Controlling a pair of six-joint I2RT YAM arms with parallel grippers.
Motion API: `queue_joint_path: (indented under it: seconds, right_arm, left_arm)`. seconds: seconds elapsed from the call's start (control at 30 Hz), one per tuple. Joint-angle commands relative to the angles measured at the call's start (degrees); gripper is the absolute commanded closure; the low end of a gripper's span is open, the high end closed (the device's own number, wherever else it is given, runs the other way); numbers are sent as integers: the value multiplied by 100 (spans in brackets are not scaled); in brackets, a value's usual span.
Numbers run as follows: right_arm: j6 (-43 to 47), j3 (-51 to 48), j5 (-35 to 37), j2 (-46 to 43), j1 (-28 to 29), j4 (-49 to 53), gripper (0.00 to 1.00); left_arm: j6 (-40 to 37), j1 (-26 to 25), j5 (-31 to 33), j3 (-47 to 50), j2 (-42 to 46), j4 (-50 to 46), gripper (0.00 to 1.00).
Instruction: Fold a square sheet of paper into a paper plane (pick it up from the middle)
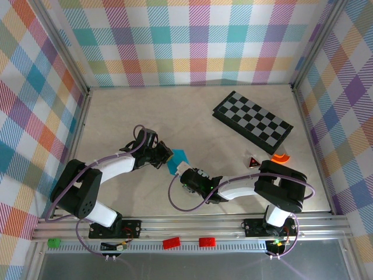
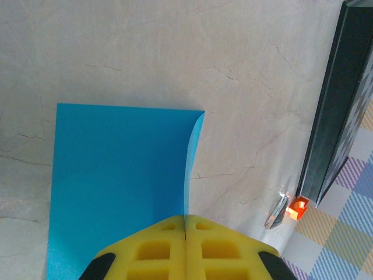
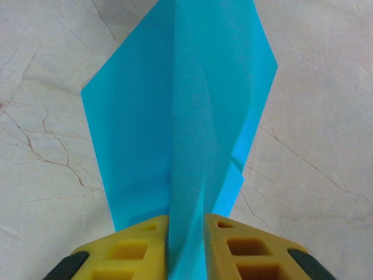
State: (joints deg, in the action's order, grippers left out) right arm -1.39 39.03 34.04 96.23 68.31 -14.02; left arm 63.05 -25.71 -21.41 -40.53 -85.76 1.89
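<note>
Nearest the arm bases, the right tool [image 3: 186, 227] is part open around the square sheet of paper [image 3: 145, 128]. Its yellow pads stand apart on either side of a raised ridge that runs up the middle of the sheet. Just beyond it, the left tool [image 2: 185, 224] has its pads pressed together. A lifted edge of the same sheet runs into the seam between them, so it appears to grip the paper. The sheet sits between the two tools, near the middle of the surface [image 1: 116, 116], partly flat on it and partly pulled up into a curved flap.

Judging from this, the task is at an early stage. The pick-up from the middle is done and a centre fold is being formed. No crease looks pressed sharp, and no nose folds or wings show, so most of the folding is left.

Farther back lies the checkered board [image 1: 252, 118], well apart from the paper, with a small orange piece [image 1: 280, 158] near its front edge.
</note>
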Motion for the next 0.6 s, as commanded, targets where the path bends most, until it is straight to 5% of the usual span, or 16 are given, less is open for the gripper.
queue_joint_path:
  seconds: [0.0, 0.57]
  right_arm:
    - [-296, 53, 6, 30, 24, 4, 79]
    - [-643, -117, -243, 0, -24, -222, 89]
  left_arm:
    - [32, -64, 4, -23, 60, -55, 100]
    - [32, -136, 82, -51, 41, -132, 100]
